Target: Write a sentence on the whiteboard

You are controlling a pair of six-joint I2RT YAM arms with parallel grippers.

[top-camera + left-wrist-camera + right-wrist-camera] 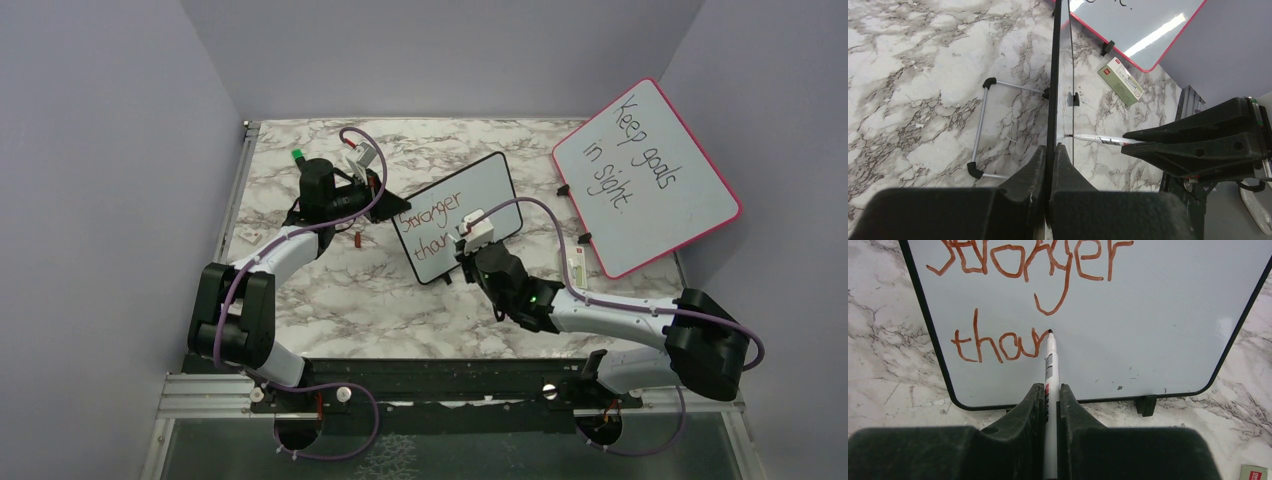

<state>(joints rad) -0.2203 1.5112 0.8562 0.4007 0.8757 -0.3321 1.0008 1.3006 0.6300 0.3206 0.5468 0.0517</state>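
Whiteboard (pixel 1148 315) reads "Stronger" over "thar", marker (pixel 1050 365) tip touching.

Reddish-brown handwritten sentence (pixel 1035 297) cropped along its top line; print on green-and-white cardboard box (pixel 1120 81) too small to read.

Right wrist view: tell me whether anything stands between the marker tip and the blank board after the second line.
Nothing visible does. The marker, in the right gripper, has its tip on the whiteboard at the end of the sentence; the surface to its right is unwritten.
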